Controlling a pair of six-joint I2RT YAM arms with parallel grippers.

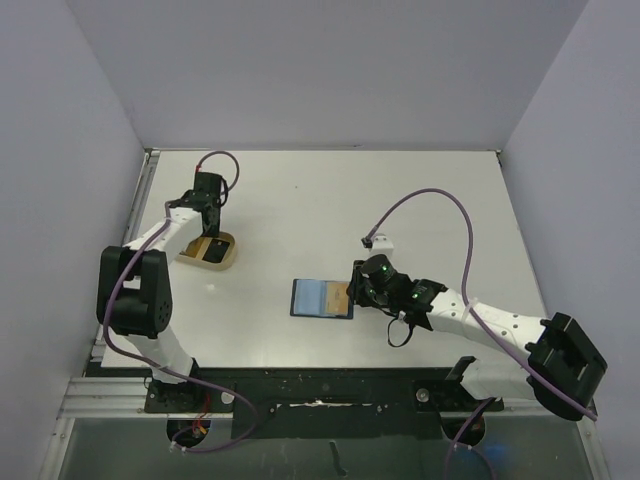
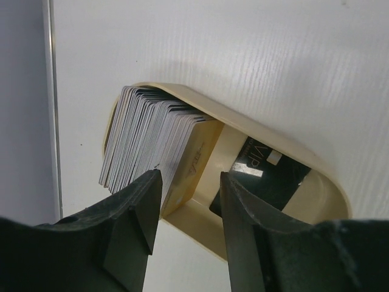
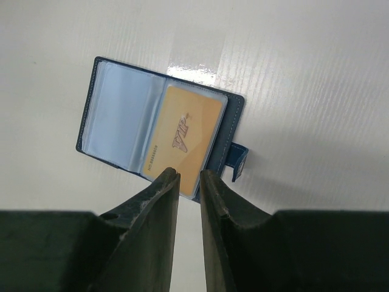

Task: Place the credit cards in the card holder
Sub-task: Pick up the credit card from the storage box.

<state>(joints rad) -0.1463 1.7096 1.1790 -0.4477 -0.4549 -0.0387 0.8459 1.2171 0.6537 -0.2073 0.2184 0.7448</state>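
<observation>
Black left tool (image 2: 189, 179) points down half-open over tray (image 2: 200, 222); right tool (image 3: 189, 176), narrowly parted, empty, over card holder (image 3: 121, 115).

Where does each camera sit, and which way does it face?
Top external: overhead behind the arms, looking down at the table; both show.
Left wrist: arm-mounted, facing the tray of cards; left gripper shows.
Right wrist: arm-mounted, facing the open card holder; right gripper shows.
Top and right wrist share the card holder.

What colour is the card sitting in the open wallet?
Tan-gold card, VIP lettering; right wrist view shows it best.
</observation>
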